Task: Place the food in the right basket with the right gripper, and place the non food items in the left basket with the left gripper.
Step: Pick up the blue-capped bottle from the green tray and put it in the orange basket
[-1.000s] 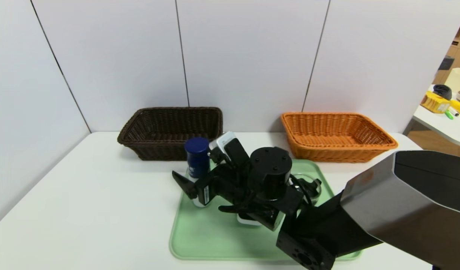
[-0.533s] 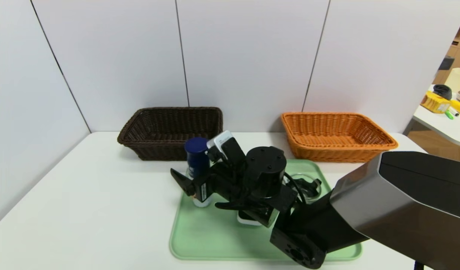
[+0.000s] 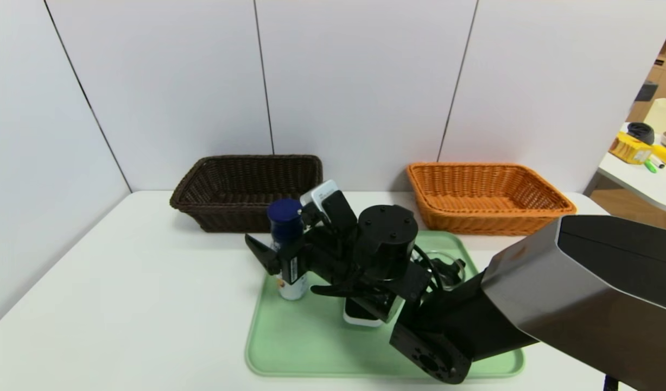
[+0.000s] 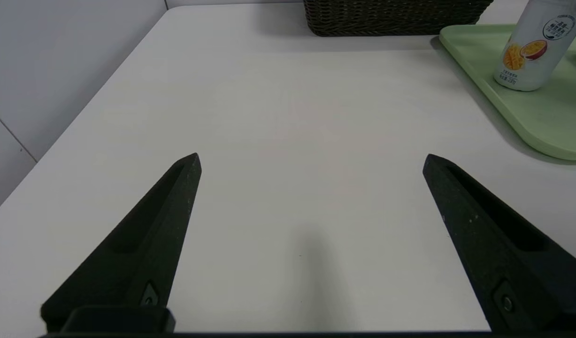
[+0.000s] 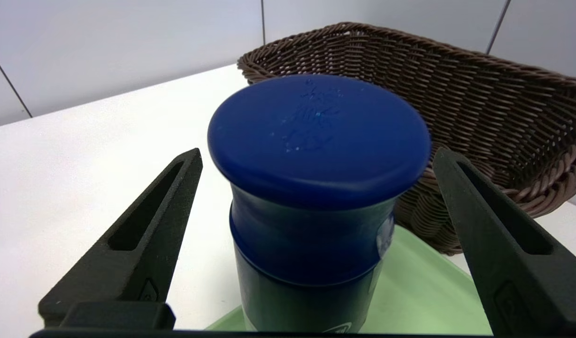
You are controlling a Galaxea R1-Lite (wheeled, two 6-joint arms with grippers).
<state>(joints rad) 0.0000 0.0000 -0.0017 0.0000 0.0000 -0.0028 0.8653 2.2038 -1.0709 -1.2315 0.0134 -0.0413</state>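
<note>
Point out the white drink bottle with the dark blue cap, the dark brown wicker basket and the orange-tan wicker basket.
white drink bottle with dark blue cap (image 3: 285,217), head view, on the cap's side.
dark brown wicker basket (image 3: 230,213), head view, on its front wall.
orange-tan wicker basket (image 3: 444,220), head view, on its front wall.

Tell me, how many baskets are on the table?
2. The dark brown basket sits at the back left of the white table, and the orange basket sits at the back right, behind the green tray. Nothing seems to hide another one.

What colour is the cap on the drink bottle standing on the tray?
Dark blue. The cap shows best in the right wrist view, filling the space between the open fingers.
</note>
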